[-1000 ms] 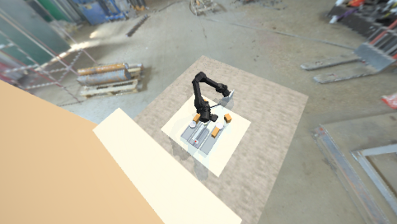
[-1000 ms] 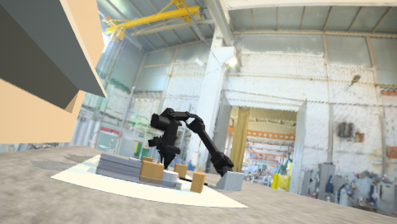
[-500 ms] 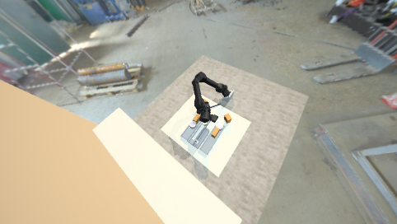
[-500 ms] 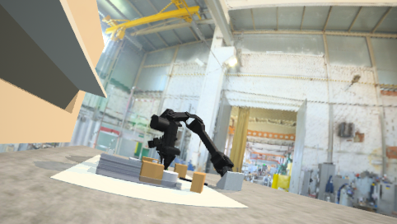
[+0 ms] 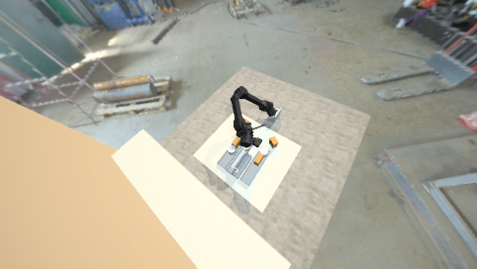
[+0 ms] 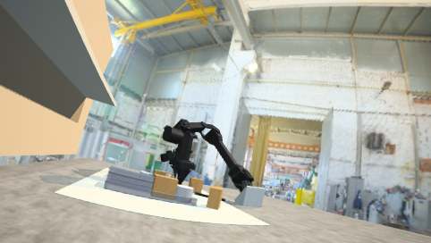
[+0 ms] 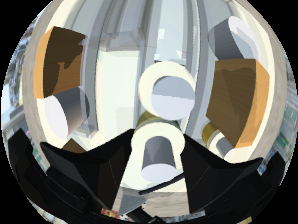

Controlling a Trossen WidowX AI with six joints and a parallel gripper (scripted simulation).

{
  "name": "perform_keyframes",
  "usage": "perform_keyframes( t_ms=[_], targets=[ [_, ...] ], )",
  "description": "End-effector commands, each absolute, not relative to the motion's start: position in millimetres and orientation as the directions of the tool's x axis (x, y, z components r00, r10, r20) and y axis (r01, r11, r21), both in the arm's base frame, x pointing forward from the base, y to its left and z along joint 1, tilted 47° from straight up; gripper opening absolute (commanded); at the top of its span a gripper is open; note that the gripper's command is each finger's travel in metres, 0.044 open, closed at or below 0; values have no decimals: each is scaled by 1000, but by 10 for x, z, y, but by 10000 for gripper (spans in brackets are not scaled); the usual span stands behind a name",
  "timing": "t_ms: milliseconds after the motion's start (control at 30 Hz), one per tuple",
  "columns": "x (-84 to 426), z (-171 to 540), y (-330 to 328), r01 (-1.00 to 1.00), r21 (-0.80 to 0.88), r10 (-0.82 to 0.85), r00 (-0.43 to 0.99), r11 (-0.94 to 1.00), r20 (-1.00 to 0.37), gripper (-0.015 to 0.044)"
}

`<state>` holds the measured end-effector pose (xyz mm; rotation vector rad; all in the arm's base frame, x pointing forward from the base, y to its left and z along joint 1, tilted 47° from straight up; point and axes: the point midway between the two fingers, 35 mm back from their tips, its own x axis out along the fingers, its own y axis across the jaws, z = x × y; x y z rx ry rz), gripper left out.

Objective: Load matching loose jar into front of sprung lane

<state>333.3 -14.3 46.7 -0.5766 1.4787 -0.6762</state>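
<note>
arm [image 5: 241, 108] [image 6: 216, 138]: was bent high at the elbow
gripper [image 5: 246, 148] [image 6: 181, 180] [image 7: 157, 135]: pointed down, fingers partly apart, clamped on something

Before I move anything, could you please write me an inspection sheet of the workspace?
Surface: cream mat on a grey-brown top.
Job's things: pale jar between the fingers; another pale jar just beyond it; grey lane unit on the mat.
Clutter: orange-brown blocks and further pale cylinders beside the lanes.
Gripper: the gripper is shut on the nearer jar; whether that jar touches the floor below cannot be told.
Cables: thin dark strip near the arm's foot; cannot tell if it is a cable.
Surroundings: pipes on a pallet; yellow overhead crane.
</note>
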Motion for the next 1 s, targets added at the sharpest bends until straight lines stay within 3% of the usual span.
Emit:
perform_keyframes(
  t_ms=[0, 967],
  targets=[
    [3363, 475, -172, 66, -725, -726, -11, 686, -688, 0],
    [3346, 417, -235, 66, -725, -726, -12, 685, -687, 0]
  ],
)
